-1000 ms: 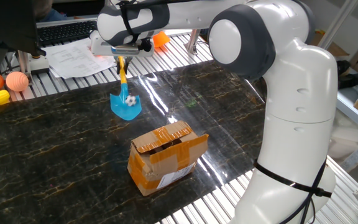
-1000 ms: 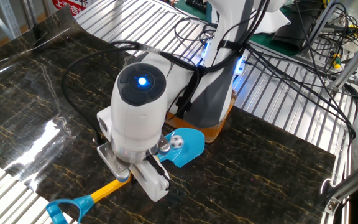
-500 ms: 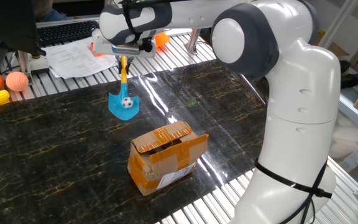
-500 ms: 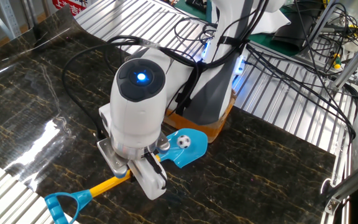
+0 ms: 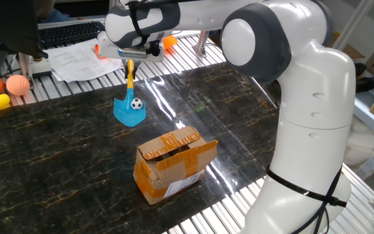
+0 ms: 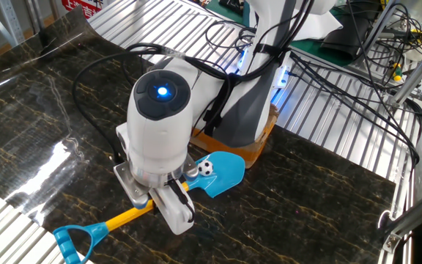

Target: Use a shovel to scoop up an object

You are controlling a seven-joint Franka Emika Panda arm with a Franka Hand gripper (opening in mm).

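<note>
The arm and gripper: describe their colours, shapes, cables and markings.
The arm is glossy white with rounded segments and dark grey joint caps. A round blue light glows on its wrist housing. Black cables trail behind it. The gripper has a white body and white fingers.

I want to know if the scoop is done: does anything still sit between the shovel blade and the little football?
Nothing visible does. The football already lies on the blue blade of the shovel, whose yellow shaft the gripper holds. The cardboard box stands apart, nearer the robot's base.

cardboard box [image 5: 173, 164], orange balls [image 5: 5, 84], papers [image 5: 83, 60]
</note>
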